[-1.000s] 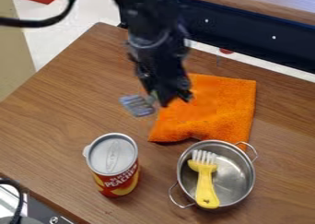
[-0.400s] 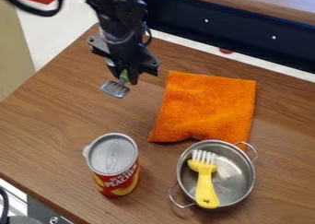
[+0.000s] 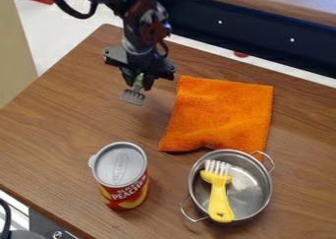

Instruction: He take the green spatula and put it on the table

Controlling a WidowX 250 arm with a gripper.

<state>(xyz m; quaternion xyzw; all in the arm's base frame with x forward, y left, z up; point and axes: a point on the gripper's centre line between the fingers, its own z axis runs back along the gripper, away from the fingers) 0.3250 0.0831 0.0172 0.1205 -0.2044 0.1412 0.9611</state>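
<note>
- Jaws (image 3: 138, 86) grip the green spatula (image 3: 134, 96) over the bench (image 3: 56, 120), near an orange towel (image 3: 220, 112).
- Pickup appears complete; laying it down and letting go remain.

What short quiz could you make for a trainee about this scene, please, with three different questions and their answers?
1. True or false: the food can stands upright on the wooden table.
2. Choose one. The gripper holds:
a) the orange cloth
b) the green-handled spatula
c) a cup
3. Fill in the gap: the yellow-handled brush lies inside the ____.

Key: 1. True. 2. b. 3. Metal pot.
</note>
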